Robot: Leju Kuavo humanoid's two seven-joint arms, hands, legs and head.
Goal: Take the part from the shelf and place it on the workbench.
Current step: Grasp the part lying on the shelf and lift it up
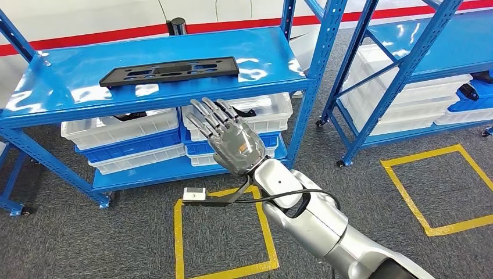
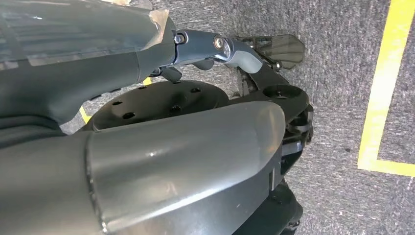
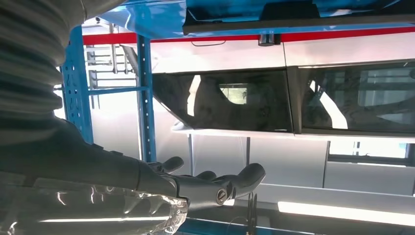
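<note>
Head view: the right hand is raised before the blue shelf with fingers spread and holding nothing, short of the flat black part lying on the top deck, white bins stacked beneath; whether the left hand is open, I cannot tell.

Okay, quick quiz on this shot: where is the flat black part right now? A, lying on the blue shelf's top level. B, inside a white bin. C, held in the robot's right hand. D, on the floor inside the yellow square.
A: the flat black part lies on the top level of the blue shelf, while the right hand is raised below it with fingers spread and nothing in them.
</note>
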